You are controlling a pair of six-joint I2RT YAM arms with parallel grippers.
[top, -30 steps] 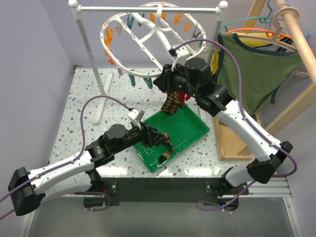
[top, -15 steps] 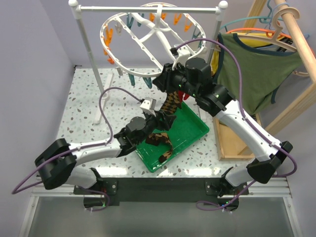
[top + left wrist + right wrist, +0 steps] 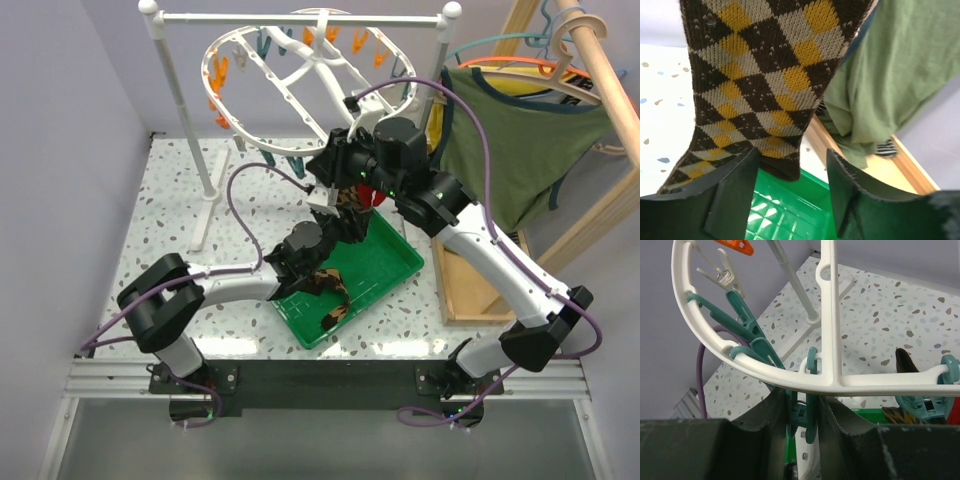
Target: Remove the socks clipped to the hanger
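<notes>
Now that the left claw (image 3: 335,228) has swung up off the green tray (image 3: 400,262), it sits beneath the hanger (image 3: 300,70). Left wrist view: its jaws stand wide around the toe of the hanging checkered sock (image 3: 765,75). Right wrist view: the right claw (image 3: 802,407) pinches the teal clothespin (image 3: 801,416), so release looks near.

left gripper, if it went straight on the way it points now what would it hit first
Most likely the hanging checkered sock, right ahead of the open left gripper; its lower end dips between the fingers. The green top sits behind it, though depth is hard to judge.
</notes>
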